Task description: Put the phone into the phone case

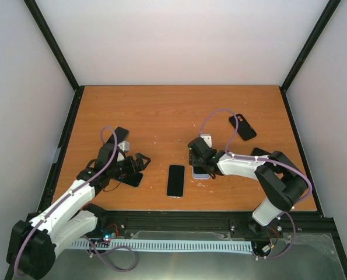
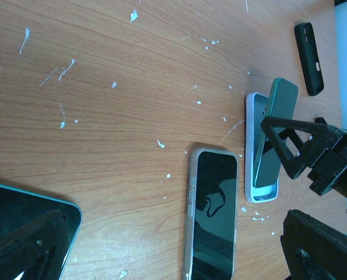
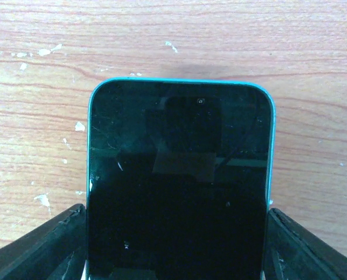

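Note:
My right gripper (image 1: pixel 197 153) is shut on a teal-edged phone (image 3: pixel 179 181) with a black screen. It holds the phone tilted, its lower end inside a white phone case (image 2: pixel 252 125) lying flat on the table. The phone (image 2: pixel 276 116) and the case (image 1: pixel 201 173) show in both other views. My left gripper (image 1: pixel 139 162) is open, low over the table, left of centre. Another teal-edged phone (image 2: pixel 21 224) lies partly under its left finger (image 2: pixel 27 248).
A phone in a greyish case (image 1: pixel 176 181) lies mid-table between the arms, also in the left wrist view (image 2: pixel 214 216). A black case (image 1: pixel 242 126) lies far right, also in the left wrist view (image 2: pixel 309 49). White flecks dot the wooden table (image 1: pixel 161 111).

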You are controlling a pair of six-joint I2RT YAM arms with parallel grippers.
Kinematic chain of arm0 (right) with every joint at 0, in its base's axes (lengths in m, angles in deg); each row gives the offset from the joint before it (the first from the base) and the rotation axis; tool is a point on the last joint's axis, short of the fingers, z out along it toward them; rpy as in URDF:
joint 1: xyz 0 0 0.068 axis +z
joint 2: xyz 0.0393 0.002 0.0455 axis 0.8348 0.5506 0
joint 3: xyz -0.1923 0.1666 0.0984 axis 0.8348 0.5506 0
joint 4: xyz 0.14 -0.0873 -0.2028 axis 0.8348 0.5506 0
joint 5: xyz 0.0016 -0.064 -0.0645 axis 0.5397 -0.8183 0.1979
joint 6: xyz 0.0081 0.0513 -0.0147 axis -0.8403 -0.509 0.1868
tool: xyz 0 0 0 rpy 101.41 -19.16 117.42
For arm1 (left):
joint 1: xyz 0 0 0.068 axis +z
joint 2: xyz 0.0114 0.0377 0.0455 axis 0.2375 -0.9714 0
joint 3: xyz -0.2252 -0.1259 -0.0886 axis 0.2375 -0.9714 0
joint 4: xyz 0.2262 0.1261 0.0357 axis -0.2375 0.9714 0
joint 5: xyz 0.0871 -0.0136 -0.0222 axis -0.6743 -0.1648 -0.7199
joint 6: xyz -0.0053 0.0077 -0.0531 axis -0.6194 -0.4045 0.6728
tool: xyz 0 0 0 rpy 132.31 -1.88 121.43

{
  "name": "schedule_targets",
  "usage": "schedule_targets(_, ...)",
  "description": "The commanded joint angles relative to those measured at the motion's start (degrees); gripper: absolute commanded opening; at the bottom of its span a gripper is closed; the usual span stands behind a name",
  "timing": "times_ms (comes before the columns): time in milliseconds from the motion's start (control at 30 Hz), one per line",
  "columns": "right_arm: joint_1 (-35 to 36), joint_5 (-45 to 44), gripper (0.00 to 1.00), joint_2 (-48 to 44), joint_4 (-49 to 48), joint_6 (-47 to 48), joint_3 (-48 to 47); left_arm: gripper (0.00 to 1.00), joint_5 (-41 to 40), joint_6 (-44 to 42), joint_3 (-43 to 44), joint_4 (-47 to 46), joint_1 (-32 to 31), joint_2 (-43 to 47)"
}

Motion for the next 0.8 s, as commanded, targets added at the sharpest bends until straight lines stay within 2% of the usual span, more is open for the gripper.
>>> schedule_targets(0, 1.74, -2.75, 0.68, -0.11, -0.66, -2.81, 1.27, 0.99, 0.71, 0.81, 0.04, -1.27, 0.31, 0.56)
schedule_targets(367, 3.64, -0.70, 0.71, -0.42, 6.52, -7.25, -0.49, 0.99, 1.62, 1.12, -0.05, -2.04, 0.31, -0.76)
schedule_targets(633, 4.14, 1.50, 0.82, -1.23, 7.94, -10.80, 0.84, 0.99, 2.84, 1.43, -0.84, -3.55, 0.31, -1.53)
schedule_targets(767, 4.15, 2.40, 0.90, -3.65, 8.85, -10.60, 1.32, 1.00, 3.76, 0.25, -0.90, -4.79, 0.31, -3.88)
